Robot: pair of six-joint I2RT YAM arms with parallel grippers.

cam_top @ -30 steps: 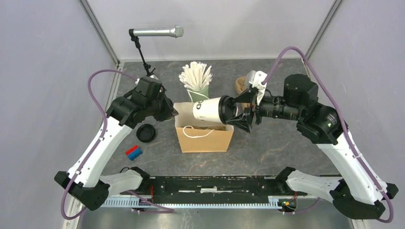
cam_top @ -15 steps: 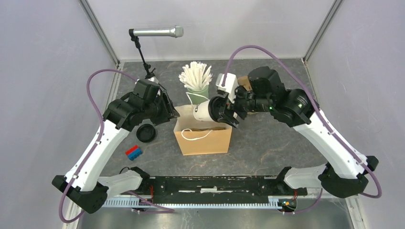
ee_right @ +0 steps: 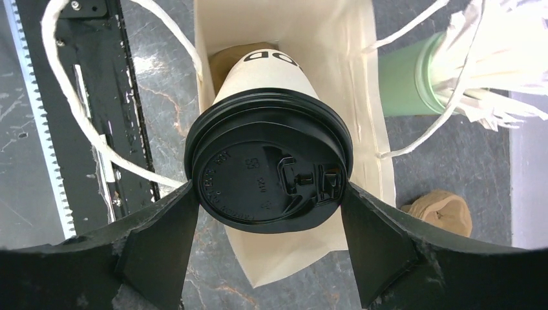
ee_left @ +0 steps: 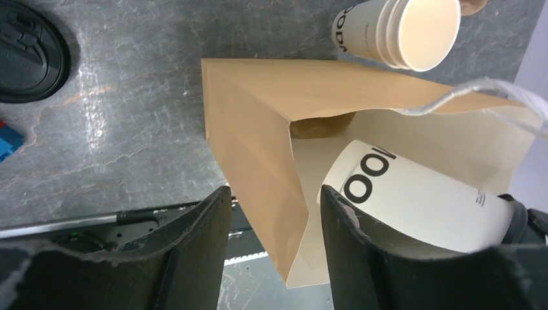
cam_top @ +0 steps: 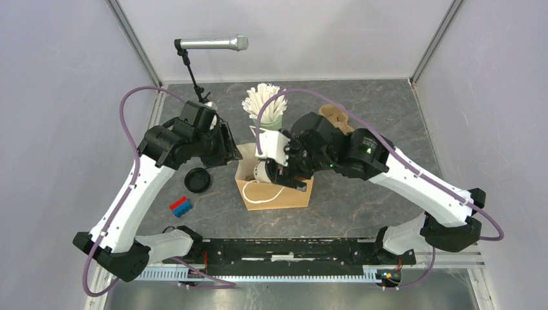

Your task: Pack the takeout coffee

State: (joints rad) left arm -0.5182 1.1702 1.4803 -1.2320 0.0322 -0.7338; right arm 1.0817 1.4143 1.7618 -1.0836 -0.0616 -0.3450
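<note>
Collapse looms for the brown paper bag (ee_left: 252,129): left claw (ee_left: 274,213) gapes around its wall, right claw (ee_right: 268,213) clamps the tilted black-lidded white paper cup (ee_left: 420,200).

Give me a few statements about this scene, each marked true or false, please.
1. The right gripper grips the white cup. True.
2. That cup has no lid. False: a black lid caps it.
3. The left gripper is clamped on the bag. False: its jaws stand open, the bag's wall between them.
4. In the top view, a loose lid lies on the table left of the bag. True.
5. The stick cup sits inside the bag. False: it stands outside, beside it.
</note>
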